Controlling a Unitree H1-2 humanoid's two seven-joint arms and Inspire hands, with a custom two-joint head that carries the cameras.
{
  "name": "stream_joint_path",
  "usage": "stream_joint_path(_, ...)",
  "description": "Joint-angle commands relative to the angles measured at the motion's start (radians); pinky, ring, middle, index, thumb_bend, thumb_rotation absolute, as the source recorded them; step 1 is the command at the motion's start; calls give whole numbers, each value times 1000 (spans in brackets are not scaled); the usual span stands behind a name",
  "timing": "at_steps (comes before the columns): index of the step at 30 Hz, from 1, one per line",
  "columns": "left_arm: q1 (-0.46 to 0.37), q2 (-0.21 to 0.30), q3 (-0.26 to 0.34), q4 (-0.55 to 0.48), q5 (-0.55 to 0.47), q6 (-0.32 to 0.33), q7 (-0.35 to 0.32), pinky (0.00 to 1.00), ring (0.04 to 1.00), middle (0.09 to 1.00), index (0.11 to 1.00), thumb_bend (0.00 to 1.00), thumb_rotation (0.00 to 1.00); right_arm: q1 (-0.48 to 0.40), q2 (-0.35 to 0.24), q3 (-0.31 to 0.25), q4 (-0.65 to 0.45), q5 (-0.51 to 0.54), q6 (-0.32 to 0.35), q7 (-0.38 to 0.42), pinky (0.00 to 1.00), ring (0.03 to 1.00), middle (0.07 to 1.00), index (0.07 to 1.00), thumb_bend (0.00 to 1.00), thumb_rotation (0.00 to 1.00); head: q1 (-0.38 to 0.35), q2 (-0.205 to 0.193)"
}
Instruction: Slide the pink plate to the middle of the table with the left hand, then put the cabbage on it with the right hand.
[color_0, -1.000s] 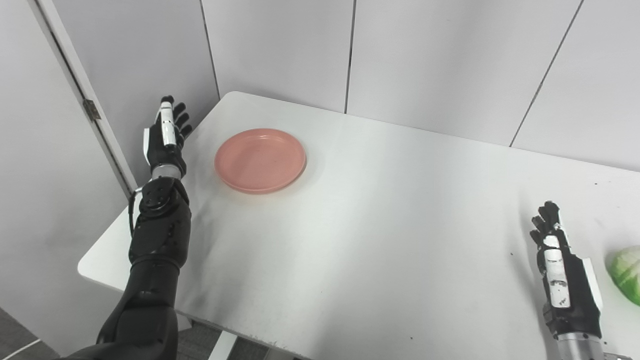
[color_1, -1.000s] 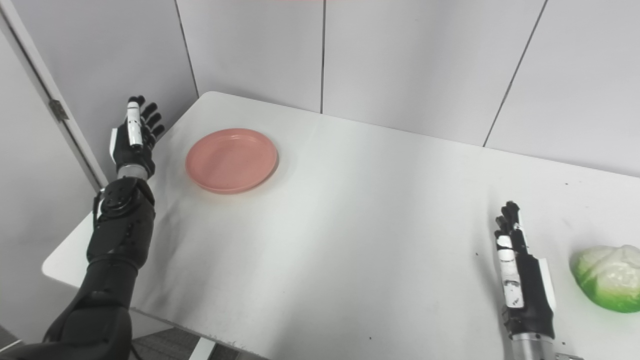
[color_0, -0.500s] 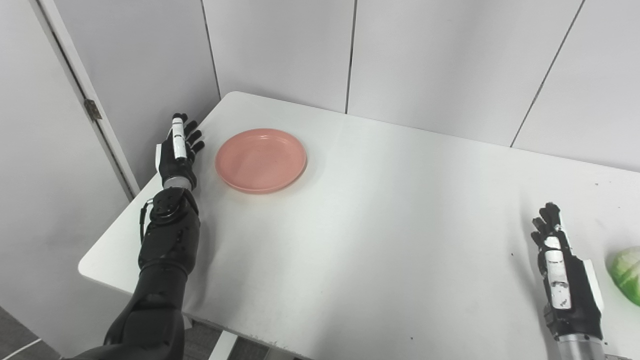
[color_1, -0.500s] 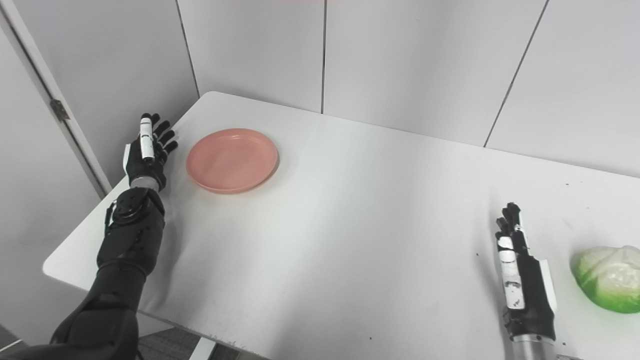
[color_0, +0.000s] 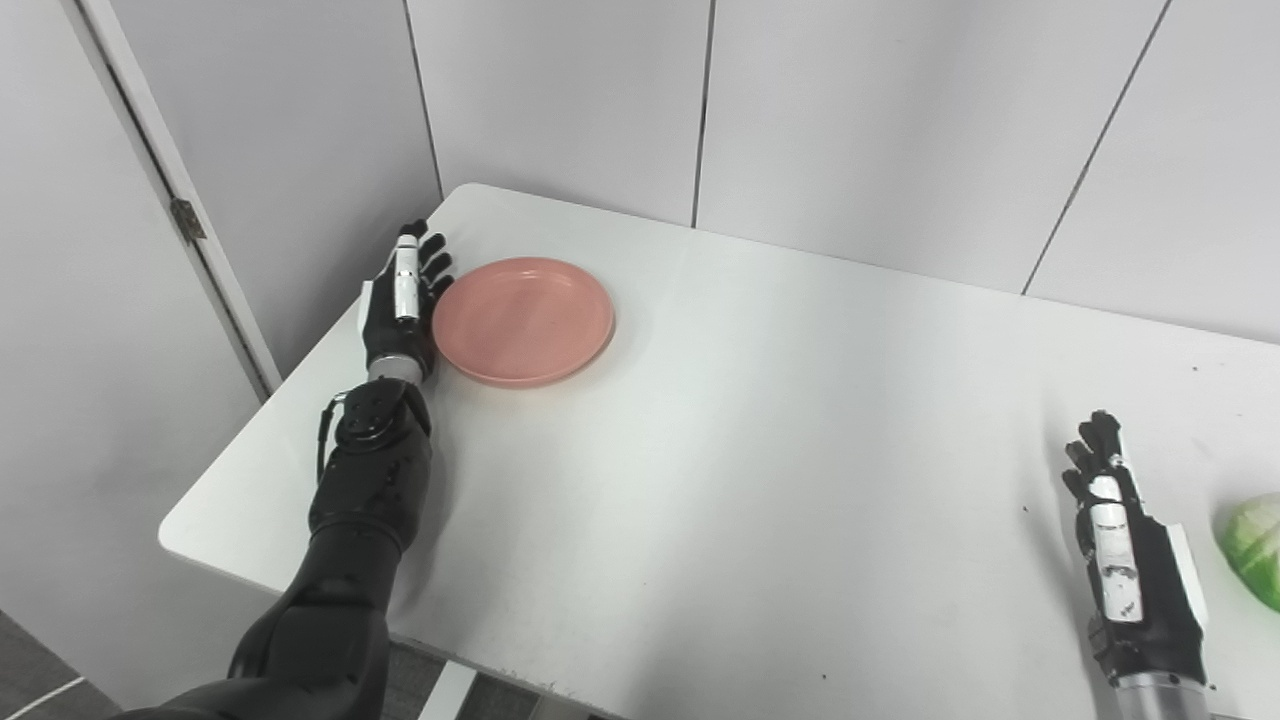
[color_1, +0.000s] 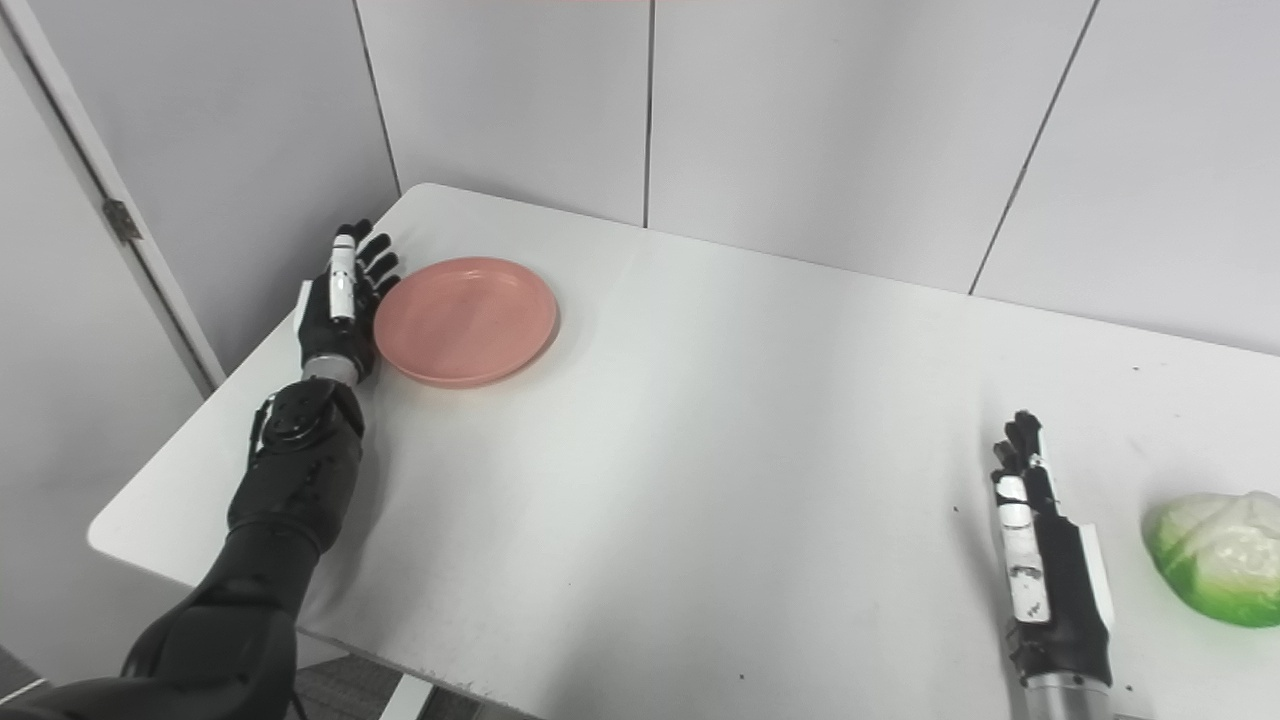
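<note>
Left eye view: left hand (color_0: 399, 310) flat, fingers spread, holding nothing, edge against pink plate (color_0: 524, 319) just to its right on table (color_0: 720, 450). Right hand (color_1: 1045, 560) flat, fingers extended, empty; cabbage (color_1: 1215, 558) near its right, apart.

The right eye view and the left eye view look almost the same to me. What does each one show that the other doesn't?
Only the right eye view shows most of the cabbage, pale top and green underside; the left eye view cuts it at the picture's edge. The left eye view shows more of the floor with a white line in its bottom-left corner. Both show the left hand, open, beside the pink plate, the right hand, open, left of the cabbage, and the white table.
</note>
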Motion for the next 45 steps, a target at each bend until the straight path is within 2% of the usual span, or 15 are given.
stream_joint_path(1,0,-21,-14,18,-8,24,-24,882,888,889,881,423,1000,13,7,-1,-15,7,10,-3,1000,993,1000,1000,340,1000,-1,-1)
stream_joint_path(13,48,-75,-64,-81,3,82,-71,865,889,890,884,421,1000,16,11,-2,-27,5,30,-7,999,987,998,1000,362,1000,-6,7)
stream_joint_path(20,69,-104,-96,-167,1,164,-72,861,885,889,878,409,1000,15,17,3,-27,-4,29,-10,1000,988,999,1000,326,1000,-25,15)
stream_joint_path(27,78,-125,-139,-200,12,202,-94,860,879,884,880,419,1000,16,24,7,-31,-19,49,-20,993,986,993,1000,386,1000,-53,25)
stream_joint_path(32,84,-141,-165,-260,27,240,-86,851,869,870,861,425,1000,14,26,15,-24,-31,34,-26,983,984,992,999,392,1000,-69,31)
stream_joint_path(36,83,-157,-190,-303,36,265,-94,857,866,863,857,437,1000,15,38,14,-33,-29,51,-33,984,984,990,994,397,1000,-86,39)
stream_joint_path(40,77,-179,-215,-339,37,300,-98,857,870,870,860,434,1000,10,42,16,-17,-22,25,-24,986,984,994,998,400,1000,-106,48)
stream_joint_path(45,61,-200,-249,-331,66,305,-100,855,867,869,864,432,1000,19,61,19,-53,-28,92,-37,989,983,989,992,430,1000,-141,61)
